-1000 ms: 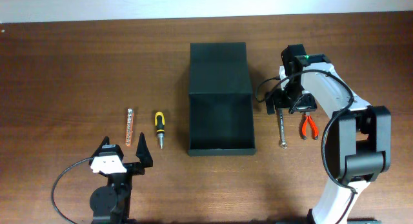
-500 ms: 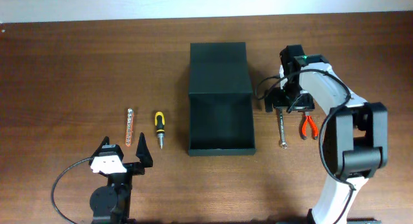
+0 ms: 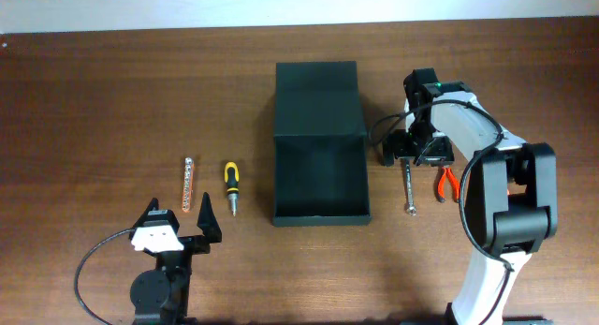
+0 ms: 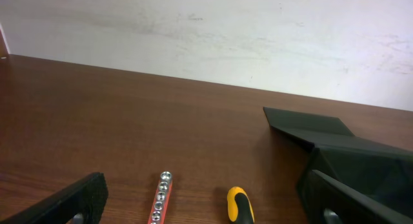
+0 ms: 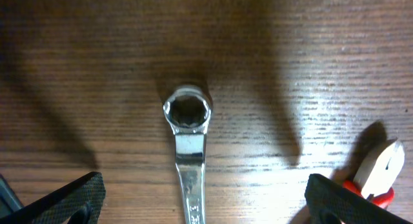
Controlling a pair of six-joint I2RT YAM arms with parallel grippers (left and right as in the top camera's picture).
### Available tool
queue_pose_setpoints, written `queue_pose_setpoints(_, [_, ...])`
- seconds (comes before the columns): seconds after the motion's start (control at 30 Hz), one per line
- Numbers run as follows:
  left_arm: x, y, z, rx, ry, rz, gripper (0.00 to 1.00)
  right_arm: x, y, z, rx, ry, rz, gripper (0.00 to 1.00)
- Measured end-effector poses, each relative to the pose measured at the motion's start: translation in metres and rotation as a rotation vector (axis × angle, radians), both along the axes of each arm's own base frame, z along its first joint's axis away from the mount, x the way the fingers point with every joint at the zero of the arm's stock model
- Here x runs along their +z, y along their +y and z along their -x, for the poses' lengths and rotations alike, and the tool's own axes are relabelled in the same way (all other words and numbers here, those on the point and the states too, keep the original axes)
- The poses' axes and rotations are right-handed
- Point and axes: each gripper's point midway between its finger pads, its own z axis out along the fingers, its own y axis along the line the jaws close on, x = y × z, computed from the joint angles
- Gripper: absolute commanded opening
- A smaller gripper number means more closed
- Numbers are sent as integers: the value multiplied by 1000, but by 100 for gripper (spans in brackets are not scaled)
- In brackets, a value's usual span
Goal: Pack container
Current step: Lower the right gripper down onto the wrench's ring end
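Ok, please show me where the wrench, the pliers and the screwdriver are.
wrench (image 5: pixel 191 146): right wrist view, on the shaft just below the ring end.
pliers (image 3: pixel 447 182): overhead view, on the orange handles.
screwdriver (image 3: pixel 230 177): overhead view, on the yellow and black handle.

Lab-like tabletop rig: wood table (image 3: pixel 94 100), bare white wall (image 4: pixel 206 37), wrench (image 5: pixel 191 153), pliers (image 3: pixel 446 178) laid out.

No legible text, label, brand, number or sign anywhere: none on the container (image 3: pixel 318 170), wrench (image 5: pixel 187 153), screwdriver (image 3: pixel 230 178) or pliers (image 3: pixel 447 183).
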Motion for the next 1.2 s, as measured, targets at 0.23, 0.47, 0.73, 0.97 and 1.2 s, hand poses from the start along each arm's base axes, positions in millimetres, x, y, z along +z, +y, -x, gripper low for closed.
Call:
queue_pose_setpoints(0.23, [0,0,0,0,0,0,99,0,0,1,0,5,0,99])
queue_pose_setpoints(0.47, [0,0,0,0,0,0,99,0,-1,7,0,28,2,99])
queue_pose_setpoints(0.73, [0,0,0,0,0,0,99,10,-2,18,0,58,5,99])
queue_pose_setpoints(0.97, [0,0,0,0,0,0,99,29,-2,26,-1,55,5,99])
queue_pose_setpoints(1.2, [0,0,0,0,0,0,99,56,6,28,9,-5,0,99])
